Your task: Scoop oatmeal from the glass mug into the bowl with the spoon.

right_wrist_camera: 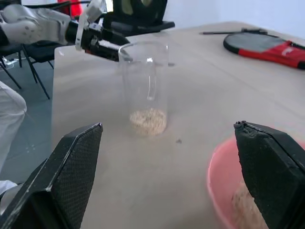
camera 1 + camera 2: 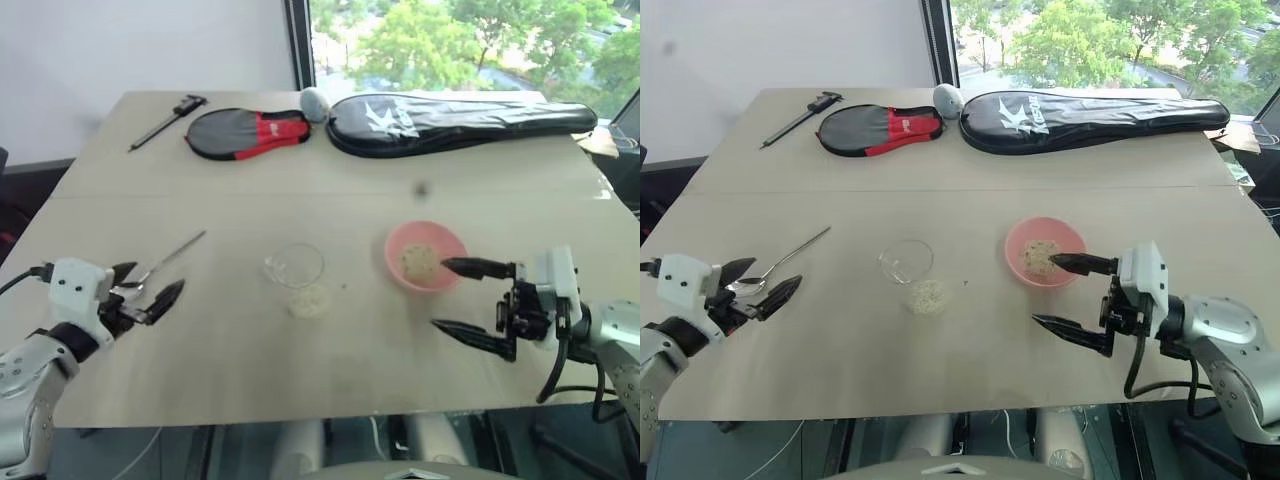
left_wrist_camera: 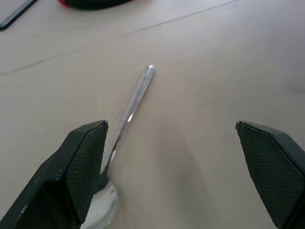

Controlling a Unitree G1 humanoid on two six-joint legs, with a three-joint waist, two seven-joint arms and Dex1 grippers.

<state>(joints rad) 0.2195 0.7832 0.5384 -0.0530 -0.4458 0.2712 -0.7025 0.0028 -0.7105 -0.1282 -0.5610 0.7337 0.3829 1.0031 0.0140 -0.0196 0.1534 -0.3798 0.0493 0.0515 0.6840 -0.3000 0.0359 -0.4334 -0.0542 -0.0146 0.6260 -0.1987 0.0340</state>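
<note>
The glass mug (image 2: pixel 907 262) stands upright near the middle of the counter (image 2: pixel 970 150), with a little oatmeal (image 2: pixel 928 297) showing pale at its base on the near side; from the head views it cannot be told whether those flakes lie inside the glass or on the counter just in front of it. To the right of the mug, a short way apart, sits the pink bowl (image 2: pixel 1018 262), which holds a small heap of flakes in its middle.

The spoon (image 2: pixel 780 262) lies flat on the counter toward the left, its handle pointing away toward the far side and its oval end nearest the left end effector (image 2: pixel 760 285). That end effector has its two black fingers spread wide and grips nothing; in the left wrist view the spoon (image 3: pixel 125 121) runs beside one finger (image 3: pixel 86 164), its oval end partly hidden behind it.

The right end effector (image 2: pixel 1072 295) hovers beside the bowl, fingers wide apart and empty, the upper finger reaching over the bowl's right rim.

At the far edge lie a dark caliper (image 2: pixel 800 113), a red and black racket cover (image 2: pixel 878 130), a small grey ball (image 2: pixel 946 97) and a long black racket bag (image 2: pixel 1090 115).
</note>
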